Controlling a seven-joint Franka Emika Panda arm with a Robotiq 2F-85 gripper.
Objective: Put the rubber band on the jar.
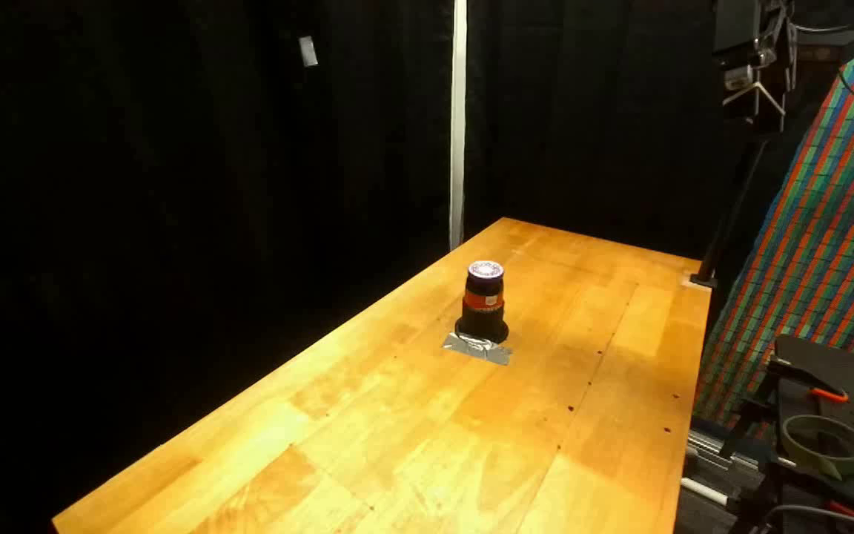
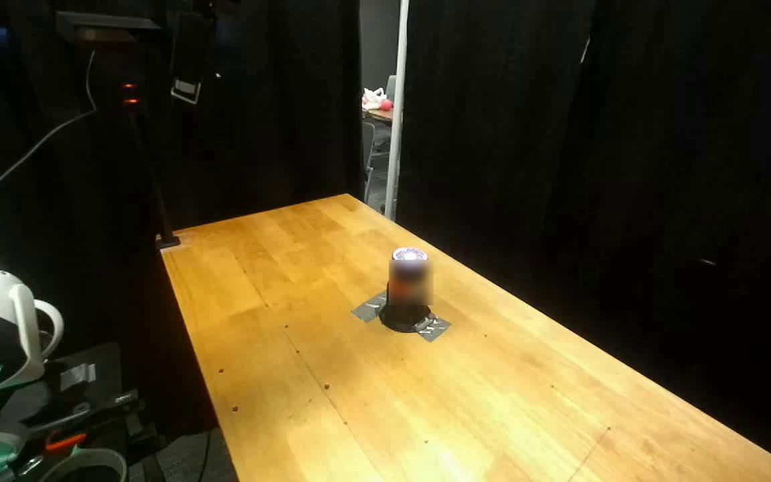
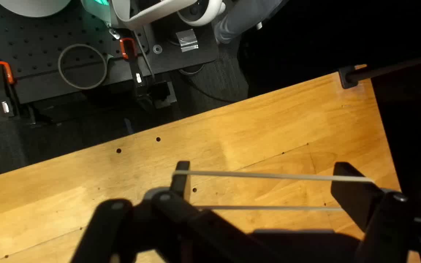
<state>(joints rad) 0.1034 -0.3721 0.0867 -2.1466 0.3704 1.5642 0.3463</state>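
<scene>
The wide-spread black claw [image 3: 264,173] holds the thin beige rubber band [image 3: 276,176] stretched, higher than and well apart from the dark, red-labelled cylindrical jar [image 1: 485,288]. Expect light, elastic, slip-prone handling; support both loop ends from inside.

readable wording, brands or numbers: none. jar [image 1: 485,287], top [image 1: 485,269]: pale disc with a ring of dark marks in both exterior views, too small to read. jar, side: red-orange label [image 1: 477,301] with a pale patch [image 1: 491,301], illegible; in an exterior view this label [image 2: 405,288] is blurred.
</scene>
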